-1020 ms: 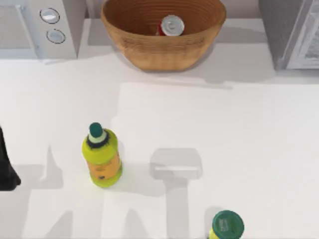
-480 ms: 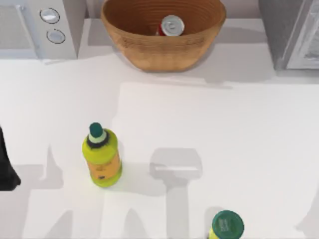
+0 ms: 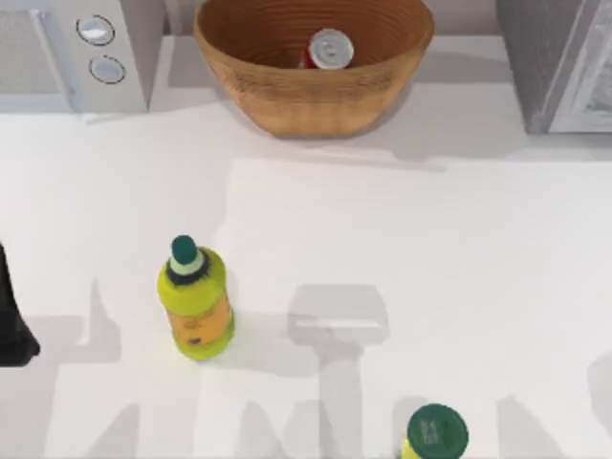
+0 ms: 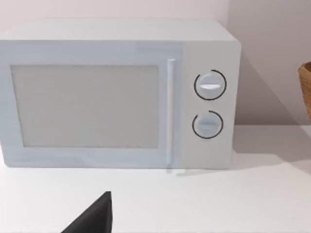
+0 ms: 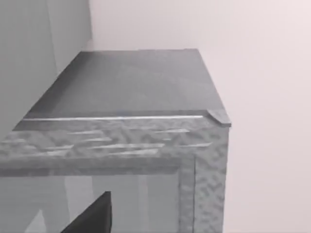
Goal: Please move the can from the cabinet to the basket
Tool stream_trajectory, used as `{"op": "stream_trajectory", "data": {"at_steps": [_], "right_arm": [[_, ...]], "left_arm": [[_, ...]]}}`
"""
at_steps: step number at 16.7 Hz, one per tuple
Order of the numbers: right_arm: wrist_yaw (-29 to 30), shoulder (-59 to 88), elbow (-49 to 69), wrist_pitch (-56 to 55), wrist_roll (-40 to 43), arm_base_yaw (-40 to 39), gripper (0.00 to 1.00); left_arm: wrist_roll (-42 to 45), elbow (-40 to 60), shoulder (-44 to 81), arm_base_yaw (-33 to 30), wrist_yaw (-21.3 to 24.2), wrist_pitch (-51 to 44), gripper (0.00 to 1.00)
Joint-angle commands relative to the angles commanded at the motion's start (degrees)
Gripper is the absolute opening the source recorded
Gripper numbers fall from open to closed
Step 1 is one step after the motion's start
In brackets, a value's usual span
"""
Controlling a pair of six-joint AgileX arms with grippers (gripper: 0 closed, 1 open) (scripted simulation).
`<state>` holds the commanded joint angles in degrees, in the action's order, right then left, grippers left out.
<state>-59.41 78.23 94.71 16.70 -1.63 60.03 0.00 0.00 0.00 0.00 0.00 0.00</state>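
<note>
Sitting at the table's far left, the microwave [image 3: 72, 53] has two round knobs. The left arm [image 3: 11, 316] is parked at the left edge; whether its gripper is apart or together cannot be told. Nearby stands a yellow-green bottle [image 3: 196, 301], with a second bottle [image 3: 435, 435] at the near edge. The can [image 3: 328, 50] lies tipped inside the basket [image 3: 311, 96] at the back. The cabinet [image 3: 559, 62] stands at the far right, and the right wrist view looks at its grey top [image 5: 131, 82].
</note>
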Motion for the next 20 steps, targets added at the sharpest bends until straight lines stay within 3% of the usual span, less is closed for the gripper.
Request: {"op": "stream_trajectory", "data": {"at_steps": [9,12,16,20], "right_arm": [[0.29,-1.41,5.14,5.08,0.01,-0.22,1.00],[3.72,-1.11,5.48,5.41,-0.04,-3.63,1.00],[16.06,-0.48,6.36,6.33,-0.11,-16.03,1.00],[35.24,-0.47,6.81,7.27,-0.07,-35.24,1.00]], "left_arm": [[0.00,0.00,0.00,0.00,0.00,0.00,1.00],[0.00,0.00,0.00,0.00,0.00,0.00,1.00],[0.00,0.00,0.00,0.00,0.00,0.00,1.00],[0.00,0.00,0.00,0.00,0.00,0.00,1.00]]}}
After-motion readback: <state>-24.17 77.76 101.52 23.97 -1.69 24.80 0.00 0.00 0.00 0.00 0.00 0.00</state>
